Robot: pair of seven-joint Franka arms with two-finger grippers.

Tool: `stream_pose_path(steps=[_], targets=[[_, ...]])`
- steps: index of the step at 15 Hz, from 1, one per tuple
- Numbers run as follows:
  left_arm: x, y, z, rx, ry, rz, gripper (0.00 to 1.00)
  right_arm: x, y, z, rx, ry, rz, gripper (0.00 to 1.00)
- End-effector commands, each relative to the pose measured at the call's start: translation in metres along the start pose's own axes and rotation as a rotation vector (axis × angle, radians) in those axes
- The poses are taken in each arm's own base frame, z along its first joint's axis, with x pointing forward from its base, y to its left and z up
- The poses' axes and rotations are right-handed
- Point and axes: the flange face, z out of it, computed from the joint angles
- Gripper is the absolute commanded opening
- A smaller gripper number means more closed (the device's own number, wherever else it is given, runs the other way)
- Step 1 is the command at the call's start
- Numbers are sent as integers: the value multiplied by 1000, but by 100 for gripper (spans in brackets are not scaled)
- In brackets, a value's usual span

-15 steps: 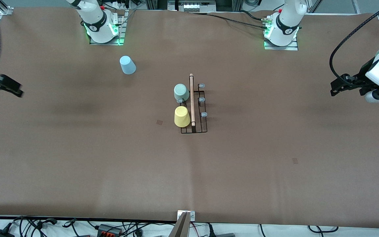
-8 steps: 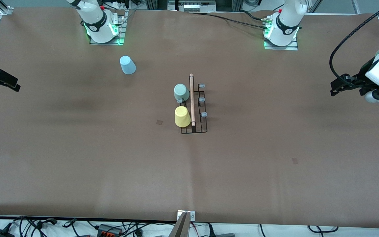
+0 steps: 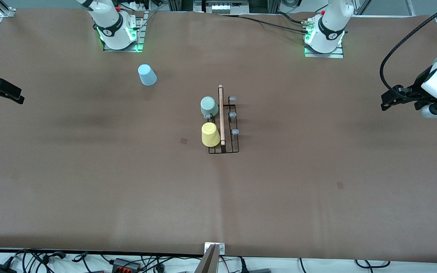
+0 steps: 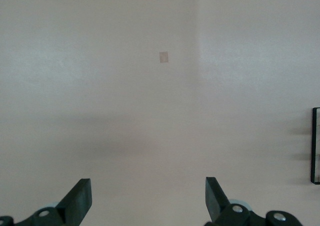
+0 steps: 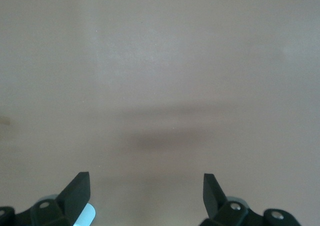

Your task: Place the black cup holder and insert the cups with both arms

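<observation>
- The table (image 3: pixel 317 212) has a matt brown cover that looks like paper.
- The holder (image 3: pixel 224 148) is thin black wire with a wooden rod (image 3: pixel 221 113).
- The cups (image 3: pixel 210 134) look like smooth matt plastic.

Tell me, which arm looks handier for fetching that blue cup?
Probably the right arm. The light blue cup stands toward its end of the table, and the right tool hangs open there. The left tool, also open, waits at the left arm's end.

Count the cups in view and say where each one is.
3. The mint green cup and the yellow cup sit on the black cup holder; the light blue cup stands on the table near the right arm's base.
</observation>
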Motion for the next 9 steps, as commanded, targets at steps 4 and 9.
stream_pose_path(steps=[4, 9], targets=[[0, 1, -7, -15, -2, -5, 100, -3, 0, -6, 11, 11, -21, 100], [0, 1, -7, -15, -2, -4, 100, -4, 1, -5, 43, 7, -12, 100]])
